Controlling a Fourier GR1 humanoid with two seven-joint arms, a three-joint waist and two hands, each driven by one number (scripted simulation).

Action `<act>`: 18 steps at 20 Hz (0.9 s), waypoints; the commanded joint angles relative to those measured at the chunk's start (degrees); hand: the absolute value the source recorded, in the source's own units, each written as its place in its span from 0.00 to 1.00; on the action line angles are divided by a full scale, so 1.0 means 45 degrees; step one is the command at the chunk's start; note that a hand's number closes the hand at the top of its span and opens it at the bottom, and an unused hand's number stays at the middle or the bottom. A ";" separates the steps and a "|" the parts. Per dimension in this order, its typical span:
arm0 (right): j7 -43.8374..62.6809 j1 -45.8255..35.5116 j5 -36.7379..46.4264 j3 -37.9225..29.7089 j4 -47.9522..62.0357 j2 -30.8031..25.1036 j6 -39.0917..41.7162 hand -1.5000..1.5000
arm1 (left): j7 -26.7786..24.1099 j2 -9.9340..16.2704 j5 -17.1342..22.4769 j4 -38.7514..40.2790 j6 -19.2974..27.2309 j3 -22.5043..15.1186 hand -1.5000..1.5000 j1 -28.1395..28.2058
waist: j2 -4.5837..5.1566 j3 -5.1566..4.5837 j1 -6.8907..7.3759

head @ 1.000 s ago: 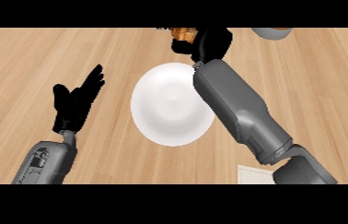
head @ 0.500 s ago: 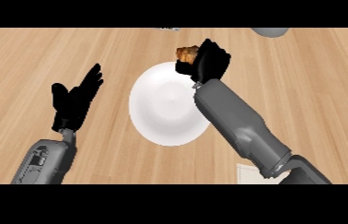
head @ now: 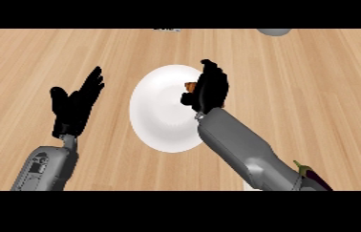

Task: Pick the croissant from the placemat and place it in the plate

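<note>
Right robot hand [head: 206, 90] uncurling from the croissant [head: 190, 86], over the plate [head: 164, 112]. Placing step: croissant is down, you finish uncurling next. Left robot hand [head: 76, 103] rests open, left side.

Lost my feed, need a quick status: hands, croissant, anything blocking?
Right hand opening off croissant, over the plate. Left hand open, resting left of plate. Croissant just released onto the plate. Nothing blocking the plate.
</note>
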 commanded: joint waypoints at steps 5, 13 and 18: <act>0.2110 -0.0976 0.2167 0.1243 -0.2107 0.0135 -0.2662 0.00 | -0.0463 0.0094 -0.0085 0.0375 0.0087 0.0336 0.50 0.0319 | -0.0091 -0.0008 -0.0479; 0.2114 -0.0488 0.1440 -0.0518 -0.4255 0.0135 -0.4559 0.00 | -0.0387 0.0219 -0.0029 0.0460 -0.0081 0.0432 0.50 0.0220 | -0.0071 0.0010 -0.0501; 0.1588 0.1217 0.0461 0.0310 -0.5433 0.0137 -0.6031 0.00 | -0.0311 0.0288 0.0050 0.0018 -0.0232 0.0416 0.50 0.0464 | -0.0070 0.0008 -0.0335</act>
